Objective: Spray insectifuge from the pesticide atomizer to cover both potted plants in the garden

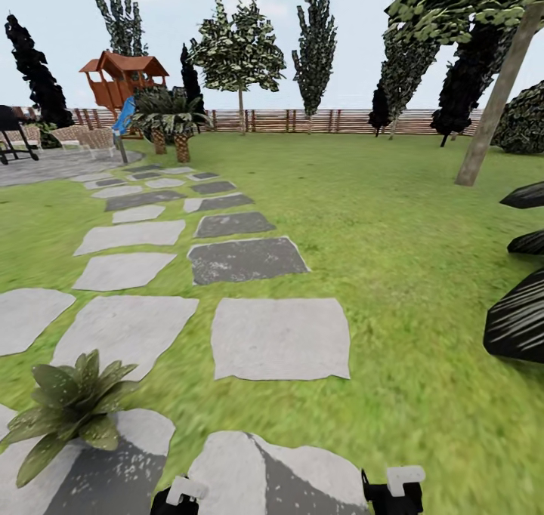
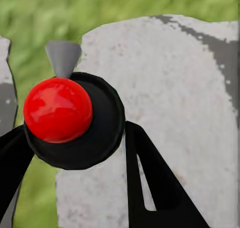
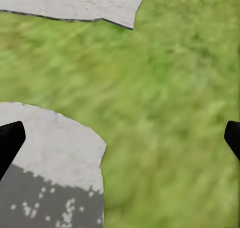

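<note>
One potted plant (image 1: 72, 405), a low rosette of pointed green leaves, stands at the near left on a stepping stone. At the head view's bottom edge are my left gripper (image 1: 181, 494) and my right gripper (image 1: 394, 488), over a stone in the garden lawn (image 1: 393, 243). In the left wrist view my left gripper (image 2: 75, 130) is shut on the pesticide atomizer (image 2: 60, 110), seen end-on: a red round knob, a black collar and a grey cone nozzle, with black fingers (image 2: 150, 183) against its sides. My right gripper (image 3: 120, 138) is open with only grass and stone beneath it.
Grey stepping stones (image 1: 279, 337) run ahead to a paved patio (image 1: 53, 164) at the far left. A huge dark striped-leaf bush (image 1: 521, 319) crowds the right. A leaning trunk (image 1: 491, 107), a slat fence (image 1: 302, 120) and a wooden playhouse (image 1: 125, 77) stand further off.
</note>
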### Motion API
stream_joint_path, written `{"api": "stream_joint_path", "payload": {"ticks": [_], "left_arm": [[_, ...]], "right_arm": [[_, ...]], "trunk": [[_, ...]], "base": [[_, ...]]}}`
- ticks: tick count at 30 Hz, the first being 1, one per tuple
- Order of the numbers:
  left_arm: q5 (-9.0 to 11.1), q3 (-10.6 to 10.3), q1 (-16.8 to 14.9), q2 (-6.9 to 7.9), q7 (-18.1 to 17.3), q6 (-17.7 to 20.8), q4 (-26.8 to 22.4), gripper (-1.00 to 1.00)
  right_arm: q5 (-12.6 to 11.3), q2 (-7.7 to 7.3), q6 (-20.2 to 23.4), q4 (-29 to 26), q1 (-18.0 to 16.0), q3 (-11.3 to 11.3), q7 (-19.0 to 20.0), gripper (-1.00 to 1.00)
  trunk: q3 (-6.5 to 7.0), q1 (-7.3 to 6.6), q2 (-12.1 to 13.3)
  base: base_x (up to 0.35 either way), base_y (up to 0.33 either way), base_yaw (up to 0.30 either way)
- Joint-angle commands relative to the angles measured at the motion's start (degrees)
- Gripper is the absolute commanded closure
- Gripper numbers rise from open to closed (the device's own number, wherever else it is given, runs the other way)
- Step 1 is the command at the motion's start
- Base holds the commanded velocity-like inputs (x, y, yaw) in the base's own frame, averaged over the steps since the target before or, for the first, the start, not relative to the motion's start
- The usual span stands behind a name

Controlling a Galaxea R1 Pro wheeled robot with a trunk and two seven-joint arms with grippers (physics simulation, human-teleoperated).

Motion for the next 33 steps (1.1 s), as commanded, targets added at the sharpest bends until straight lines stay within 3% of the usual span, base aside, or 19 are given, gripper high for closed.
{"api": "stream_joint_path", "payload": {"ticks": [1, 33], "left_arm": [[0.2, -0.1, 0.0, 0.00, -0.2, -0.2, 0.1, 1.00], [0.2, -0.1, 0.1, 0.27, -0.2, -0.3, 0.1, 1.00]], "right_arm": [[0.6, 0.06, -0.2, 0.1, 0.0, -0.3, -0.2, -1.00], [0.9, 0.07, -0.2, 0.2, 0.0, -0.3, -0.2, -1.00]], "trunk": [[-0.05, 0.02, 0.0], [-0.05, 0.02, 0.0]], "base": [[0.313, -0.136, 0.000], [0.335, -0.026, 0.000]]}}
